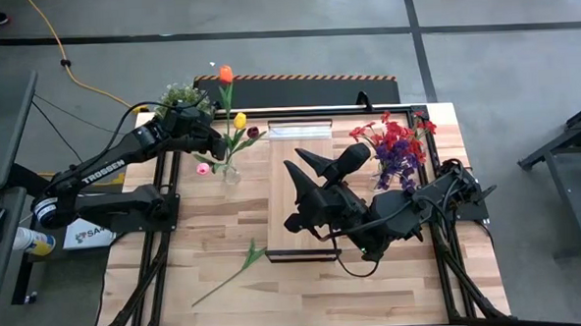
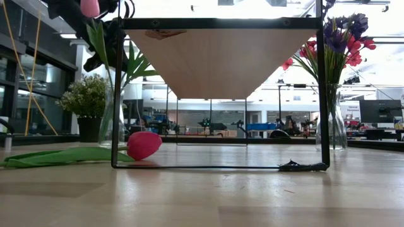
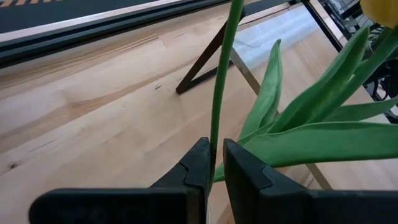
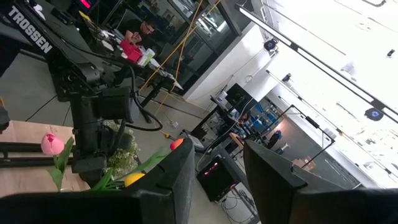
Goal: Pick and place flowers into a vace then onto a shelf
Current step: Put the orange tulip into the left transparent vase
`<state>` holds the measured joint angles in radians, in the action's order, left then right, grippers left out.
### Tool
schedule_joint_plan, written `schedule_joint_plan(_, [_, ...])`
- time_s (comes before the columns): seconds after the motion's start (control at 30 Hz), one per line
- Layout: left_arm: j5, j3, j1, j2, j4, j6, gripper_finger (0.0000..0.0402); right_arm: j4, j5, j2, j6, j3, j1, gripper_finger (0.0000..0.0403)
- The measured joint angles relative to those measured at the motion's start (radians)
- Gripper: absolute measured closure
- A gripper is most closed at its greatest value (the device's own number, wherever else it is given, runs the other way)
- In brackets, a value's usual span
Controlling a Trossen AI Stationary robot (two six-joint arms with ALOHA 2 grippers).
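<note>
Left gripper: my fingers are slightly apart around a green flower stem above the left glass vase, beside the shelf.
Risk, left: the stem could slip or tip this vase, since my hold is narrow.
Loose flower: one lies on the table, front left.
Right gripper: I hover over the shelf, fingers apart, empty.
Count: two vases, the right vase holding a red-purple bunch; one shelf.

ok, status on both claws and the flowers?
Left claw slightly open around a green stem, over the clear vase. Right claw open, empty, raised above the shelf. One flower lies on the table. Nothing blocking.
</note>
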<state>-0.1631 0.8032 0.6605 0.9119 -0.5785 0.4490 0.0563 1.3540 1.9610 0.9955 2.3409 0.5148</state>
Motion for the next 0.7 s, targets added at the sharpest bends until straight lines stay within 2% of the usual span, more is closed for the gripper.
schedule_joint_plan(0.53, [0.011,0.000,0.000,0.000,-0.024,-0.003,0.0318,0.000,-0.003,0.000,0.000,0.000,0.000,0.0273])
schedule_joint_plan(0.7, [0.035,0.000,0.000,0.000,-0.052,-0.003,0.0273,0.000,-0.003,0.000,0.000,0.000,0.000,0.0273])
